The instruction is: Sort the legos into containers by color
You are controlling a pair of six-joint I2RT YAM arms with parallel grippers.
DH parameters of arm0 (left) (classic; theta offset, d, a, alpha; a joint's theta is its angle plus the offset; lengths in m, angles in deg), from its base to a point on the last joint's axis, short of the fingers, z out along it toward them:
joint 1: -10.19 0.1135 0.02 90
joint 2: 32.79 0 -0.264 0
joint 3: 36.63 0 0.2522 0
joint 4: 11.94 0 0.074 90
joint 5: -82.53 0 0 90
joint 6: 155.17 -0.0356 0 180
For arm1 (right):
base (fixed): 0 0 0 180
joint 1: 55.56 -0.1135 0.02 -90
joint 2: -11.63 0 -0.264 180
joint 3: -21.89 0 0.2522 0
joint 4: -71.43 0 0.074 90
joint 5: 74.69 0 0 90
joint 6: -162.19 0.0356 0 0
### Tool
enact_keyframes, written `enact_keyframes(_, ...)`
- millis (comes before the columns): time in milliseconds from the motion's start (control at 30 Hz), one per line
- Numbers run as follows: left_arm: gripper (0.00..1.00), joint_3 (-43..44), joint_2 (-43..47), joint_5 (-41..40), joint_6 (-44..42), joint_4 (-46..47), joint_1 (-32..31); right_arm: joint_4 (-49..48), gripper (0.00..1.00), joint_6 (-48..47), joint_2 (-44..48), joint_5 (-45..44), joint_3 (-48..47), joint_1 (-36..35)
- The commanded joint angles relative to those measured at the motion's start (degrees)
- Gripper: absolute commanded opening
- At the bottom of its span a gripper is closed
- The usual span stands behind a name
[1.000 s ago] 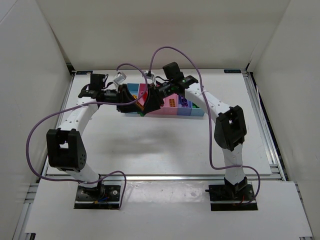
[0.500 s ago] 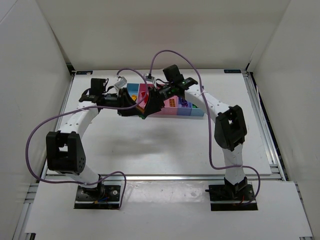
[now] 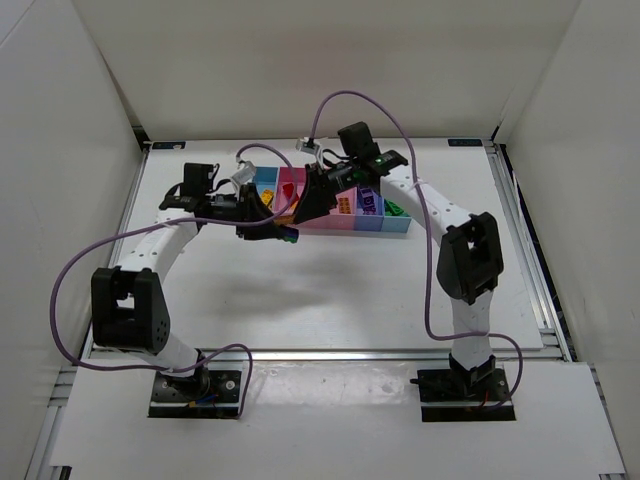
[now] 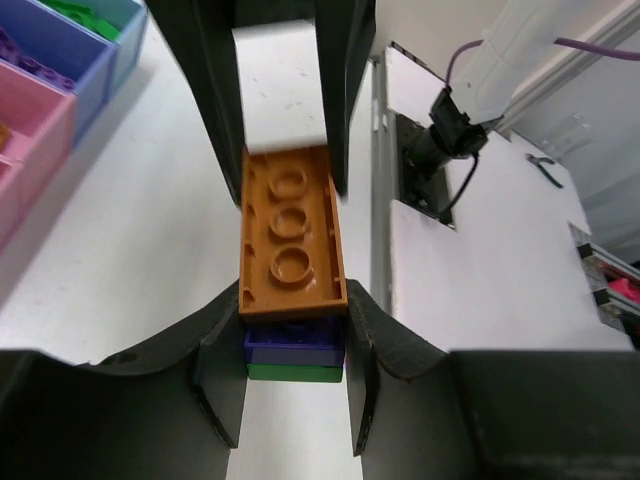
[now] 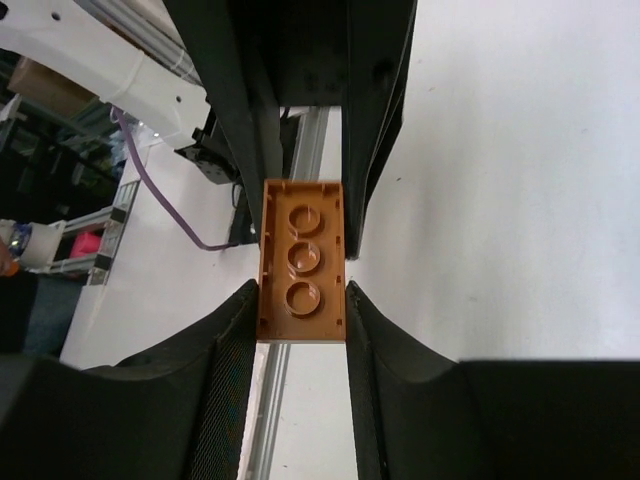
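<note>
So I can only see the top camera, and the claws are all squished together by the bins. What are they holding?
Observer: Two lego pieces. The left claw and right claw each pinch one.
Operator: What colours?
Observer: An orange brick, and a purple brick joined to a green brick.
Operator: Who's got the orange one?
Observer: The right claw grips it; the left claw's fingers hold the purple and green bricks.

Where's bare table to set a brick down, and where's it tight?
Free: wide table patch between bins and near edge; also right of the bins. Crowded: the bins' left end, where left gripper and right gripper hover close.
</note>
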Motion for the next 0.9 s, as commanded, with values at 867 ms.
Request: enact_keyframes(867,0.21,-0.5,1.4,7.0,-0.8,-4.9,-1.4,6.0,0.00,-14.5,11.6,-18.1,10.0,19.9)
